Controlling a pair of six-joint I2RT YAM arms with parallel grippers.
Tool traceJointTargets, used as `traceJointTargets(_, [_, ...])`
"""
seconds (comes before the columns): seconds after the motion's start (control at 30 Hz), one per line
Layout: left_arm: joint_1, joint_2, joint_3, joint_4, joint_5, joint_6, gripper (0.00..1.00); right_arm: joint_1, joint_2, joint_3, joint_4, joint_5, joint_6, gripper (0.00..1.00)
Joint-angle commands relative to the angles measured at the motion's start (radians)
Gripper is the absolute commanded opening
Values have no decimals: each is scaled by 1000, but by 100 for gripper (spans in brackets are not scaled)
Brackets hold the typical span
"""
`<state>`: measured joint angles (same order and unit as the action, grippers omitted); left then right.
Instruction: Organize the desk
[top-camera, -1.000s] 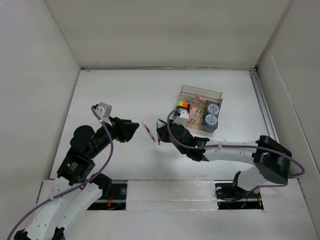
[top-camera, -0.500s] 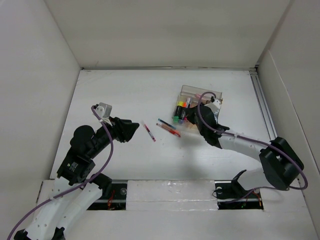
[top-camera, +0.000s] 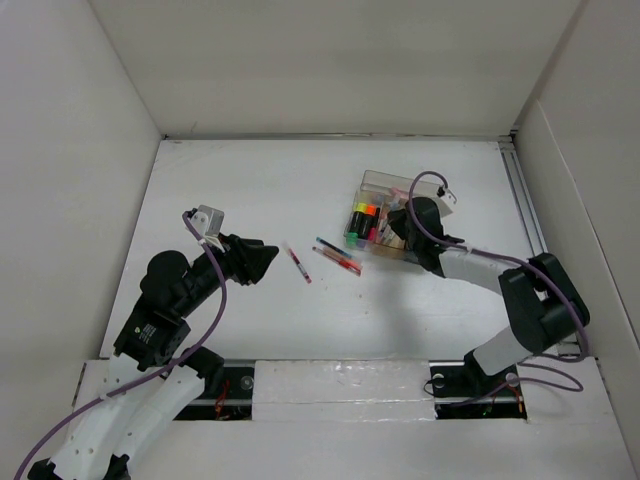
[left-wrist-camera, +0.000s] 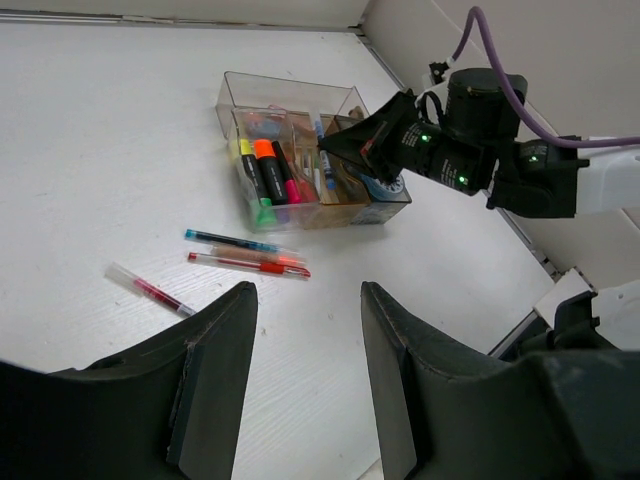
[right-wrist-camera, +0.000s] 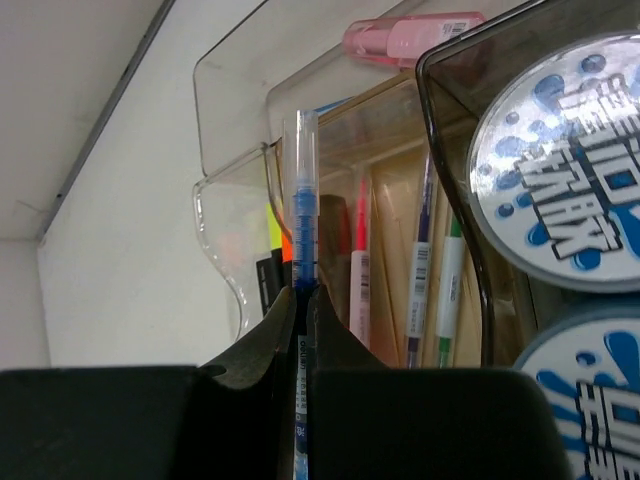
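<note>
One blue pen (right-wrist-camera: 303, 200), pinched in my right tool (right-wrist-camera: 300, 295), could snag the organizer (right-wrist-camera: 230, 70) wall at twelve o'clock and slip. My left tool (left-wrist-camera: 307, 292) is wide and empty.

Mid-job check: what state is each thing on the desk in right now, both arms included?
Left gripper: open, empty.
Right gripper: shut on blue pen.
Blue pen: held over the organizer, not released.
Organizer: open-topped, partly filled.
Highlighters: stowed in organizer.
Teal pen: loose on desk.
Red pen: loose beside teal pen.
Red-and-clear pen: loose, apart from the others.
</note>
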<state>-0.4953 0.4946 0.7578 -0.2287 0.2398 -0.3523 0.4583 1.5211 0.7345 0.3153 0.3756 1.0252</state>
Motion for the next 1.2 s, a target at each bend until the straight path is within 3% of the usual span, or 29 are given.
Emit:
traceJointTargets(0.0, [3, 4, 15, 37, 18, 10, 42, -17, 54, 72, 25, -46, 1, 0])
traceJointTargets(0.3, [3, 1, 15, 37, 16, 9, 42, -47, 76, 74, 24, -37, 35, 4])
traceJointTargets(0.4, [3, -1, 15, 37, 16, 9, 42, -47, 63, 77, -5, -23, 42, 23])
traceJointTargets(0.5, [3, 1, 15, 38, 15, 10, 42, -47, 21, 65, -10, -15, 41, 54])
traceJointTargets(0.6, [3, 5, 15, 38, 18, 10, 42, -17, -7, 69, -22, -3, 16, 62])
traceJointTargets(0.67, [3, 4, 15, 37, 19, 10, 42, 43, -33, 69, -15, 2, -26, 54])
traceJointTargets(0.7, [3, 1, 17, 35, 18, 10, 42, 68, -41, 65, 19, -7, -51, 33])
traceJointTargets(0.77, [3, -2, 14, 35, 16, 10, 42, 150, -39, 72, 39, -35, -89, 5])
traceJointTargets(0.8, [3, -7, 15, 37, 15, 9, 42, 183, -32, 81, 44, -37, -111, 0])
traceJointTargets(0.93, [3, -10, 12, 38, 10, 9, 42, 324, 62, 187, 24, -18, -208, 0])
traceJointTargets(0.97, [3, -8, 12, 37, 13, 9, 42, 368, 88, 215, 9, -20, -218, 6])
traceJointTargets(1.0, [3, -7, 14, 35, 12, 7, 42, 388, 141, 238, -13, -15, -240, 24])
traceJointTargets(1.1, [3, -7, 14, 37, 12, 10, 42, 440, 220, 325, -66, -1, -298, 49])
traceJointTargets(1.17, [3, -7, 15, 37, 12, 10, 42, 453, 283, 377, -94, -20, -326, 55])
